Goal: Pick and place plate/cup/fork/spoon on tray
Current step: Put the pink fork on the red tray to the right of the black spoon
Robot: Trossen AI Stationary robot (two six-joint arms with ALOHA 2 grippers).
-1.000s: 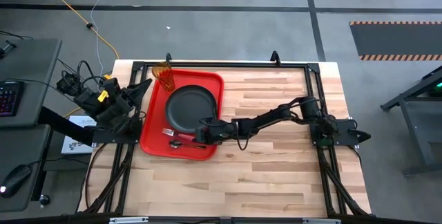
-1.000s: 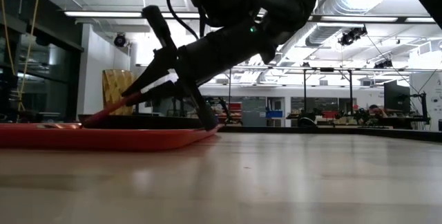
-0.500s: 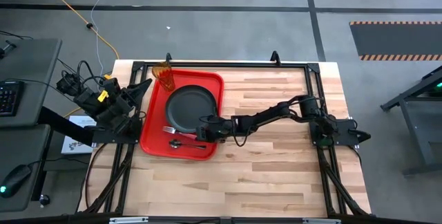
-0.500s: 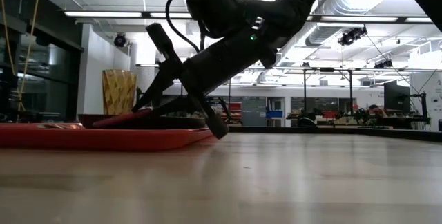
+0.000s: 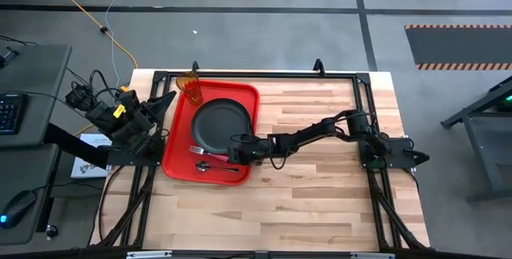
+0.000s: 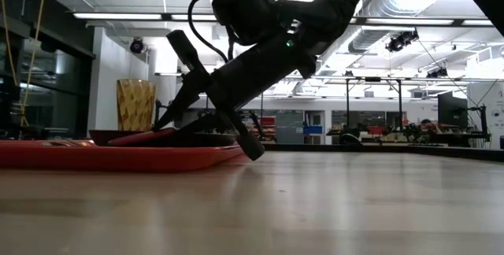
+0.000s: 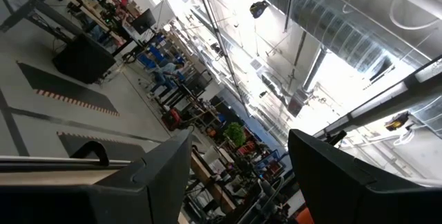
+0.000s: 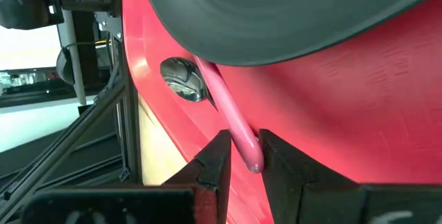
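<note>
At the tray's [image 5: 172, 159] near-right corner, seen from above, the right hand [image 5: 238, 153] hangs low on its outstretched arm, pointing across the bench [image 5: 320, 203] toward the left arm's side. The spoon [image 5: 214, 165] lies flat on the red floor of the tray directly ahead of it. Its long axis runs along the tray's front edge and almost in line with the reach of the arm. The bowl is the far end and the dark handle end is the near one.

The right wrist view shows the fork's pink handle end sitting right at the tip of the hand, with the fork's other end farther off under the overhanging rim of the plate [image 5: 220, 125]. Whether the hand is pinching the handle or merely flanking it, I cannot tell.

The fork [image 5: 196, 150] lies just beyond the spoon, between it and the plate. The cup [image 5: 190, 89] stands at the tray's far corner, well apart from the hand. All four pieces appear to be on the tray.

My judgement is that the next move turns on that shared line. If the hand backs out along the handle's axis and rises, it should clear cleanly. Any sideways drift could drag the fork or nudge the plate.

The left hand [image 7: 239, 148] waits, spread, at the bench's left edge and is much farther from the spoon.
</note>
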